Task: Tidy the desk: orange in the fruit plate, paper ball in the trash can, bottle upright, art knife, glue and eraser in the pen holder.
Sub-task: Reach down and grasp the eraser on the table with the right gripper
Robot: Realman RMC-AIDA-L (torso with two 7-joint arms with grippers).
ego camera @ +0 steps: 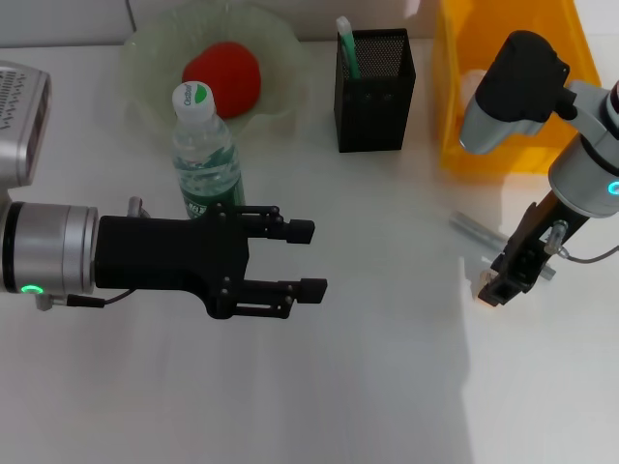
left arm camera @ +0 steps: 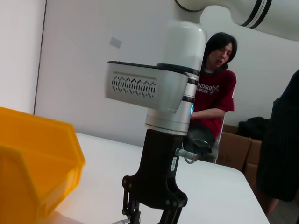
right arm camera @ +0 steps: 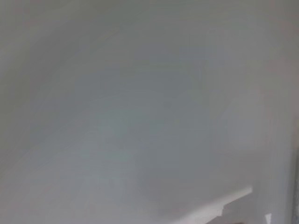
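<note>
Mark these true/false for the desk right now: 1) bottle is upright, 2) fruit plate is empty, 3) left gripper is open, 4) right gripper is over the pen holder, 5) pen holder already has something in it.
1) True: the bottle stands upright near the fruit plate.
2) False: a red-orange round fruit lies in the plate.
3) True: the left gripper is open, holding nothing.
4) False: the right gripper is down at the table's right side, by a grey stick-shaped item.
5) True: a green-and-white item sticks out of the pen holder.
</note>
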